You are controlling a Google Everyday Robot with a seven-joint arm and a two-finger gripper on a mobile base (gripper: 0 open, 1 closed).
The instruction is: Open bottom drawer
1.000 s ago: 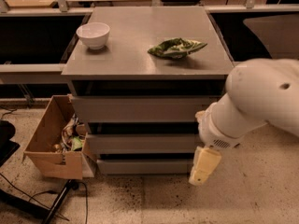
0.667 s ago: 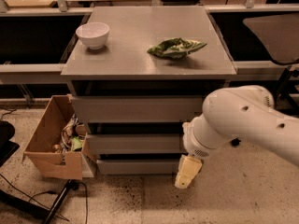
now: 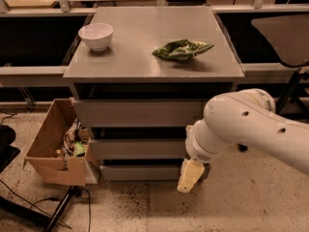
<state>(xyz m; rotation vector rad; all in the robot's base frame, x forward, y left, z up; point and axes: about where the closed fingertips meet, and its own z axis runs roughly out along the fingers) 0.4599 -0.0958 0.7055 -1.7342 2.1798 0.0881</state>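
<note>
Swinging leftward, my hand (image 3: 190, 176) now hangs just before the right end of the bottom drawer (image 3: 140, 172), still closed; its jaws are spread. Approach looks nearly done.

**Desk:** What's on the surface (image 3: 145, 37) from where you sit?

**Me:** I see two things on the grey top. A white bowl (image 3: 96, 36) stands upright near the left edge. A crumpled green bag (image 3: 182, 49) lies right of the middle, well apart from the bowl.

**Desk:** And lower down?

**Me:** I've got a speckled floor (image 3: 145, 207), with an open cardboard box (image 3: 53, 149) sitting on it just beside the cabinet's left side. My claw (image 3: 189, 175) hangs low over that floor, at the right end of the bottom drawer (image 3: 140, 172).
</note>
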